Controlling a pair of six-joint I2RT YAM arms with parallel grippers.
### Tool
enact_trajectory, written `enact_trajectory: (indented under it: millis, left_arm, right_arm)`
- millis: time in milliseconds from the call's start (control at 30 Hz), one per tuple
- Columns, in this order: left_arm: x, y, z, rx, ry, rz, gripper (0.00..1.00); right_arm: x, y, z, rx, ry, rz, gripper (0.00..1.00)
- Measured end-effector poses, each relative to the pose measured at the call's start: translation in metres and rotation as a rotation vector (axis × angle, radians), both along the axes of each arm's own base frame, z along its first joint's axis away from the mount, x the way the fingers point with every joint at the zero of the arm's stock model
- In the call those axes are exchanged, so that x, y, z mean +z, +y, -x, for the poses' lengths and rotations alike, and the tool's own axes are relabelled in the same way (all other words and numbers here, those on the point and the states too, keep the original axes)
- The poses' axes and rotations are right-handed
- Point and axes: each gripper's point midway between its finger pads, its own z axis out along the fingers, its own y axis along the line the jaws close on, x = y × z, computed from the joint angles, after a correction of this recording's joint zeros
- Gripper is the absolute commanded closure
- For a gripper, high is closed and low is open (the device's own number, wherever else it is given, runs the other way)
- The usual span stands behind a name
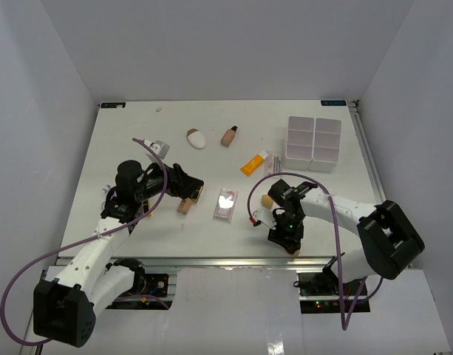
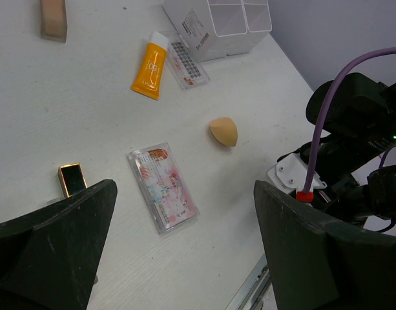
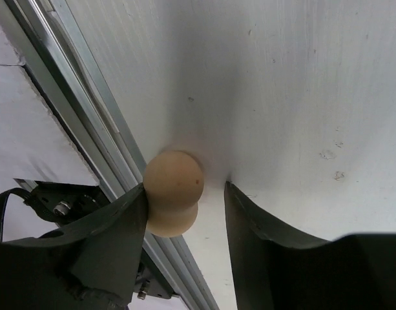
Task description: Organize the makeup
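Note:
My right gripper (image 1: pixel 288 244) points down at the table's front edge. In the right wrist view (image 3: pixel 186 205) it is open around a tan egg-shaped sponge (image 3: pixel 173 192). The sponge touches the left finger; a gap separates it from the right finger. My left gripper (image 1: pixel 194 188) is open and empty (image 2: pixel 185 258), hovering beside a small black gold-rimmed piece (image 2: pixel 72 179). A clear-pink palette (image 2: pixel 163 187) and a second sponge (image 2: pixel 223 131) lie ahead of it. The orange tube (image 1: pixel 254 163), tan bottle (image 1: pixel 229 136) and white-and-brown oval piece (image 1: pixel 196 138) lie farther back.
The white four-compartment box (image 1: pixel 313 143) stands at the back right, with a second flat palette (image 2: pixel 185 61) beside the tube. A small grey piece (image 1: pixel 154 145) lies at the back left. The metal rail (image 3: pixel 88 116) runs along the table's front edge under the right gripper.

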Motion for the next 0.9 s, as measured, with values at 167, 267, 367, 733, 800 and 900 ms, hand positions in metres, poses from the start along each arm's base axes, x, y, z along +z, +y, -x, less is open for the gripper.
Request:
enact_trajectory:
  millis: [167,267,367,733,800,900]
  left_arm:
    - [0.000,0.000,0.000,0.000,0.000,0.000,0.02]
    - [0.000,0.000,0.000,-0.001,-0.001,0.000,0.02]
    - [0.000,0.000,0.000,-0.001,-0.002,-0.001,0.02]
    - [0.000,0.000,0.001,-0.005,-0.002,-0.001,0.02]
    - [0.000,0.000,0.001,-0.005,-0.003,0.000,0.02]
    - [0.001,0.000,0.001,-0.006,-0.003,0.000,0.02]
  right_arm:
    - [-0.002,0.001,0.005,-0.006,0.029,0.006,0.65]
    - [-0.002,0.001,0.007,-0.005,0.039,0.005,0.79]
    - [-0.002,0.002,0.007,-0.004,0.040,0.002,0.86]
    - [0.042,0.004,-0.051,-0.089,-0.164,-0.129,0.92]
    - [0.064,-0.002,-0.080,-0.136,-0.253,-0.169,0.92]
    - [0.096,-0.023,-0.122,-0.231,-0.380,-0.208,0.92]
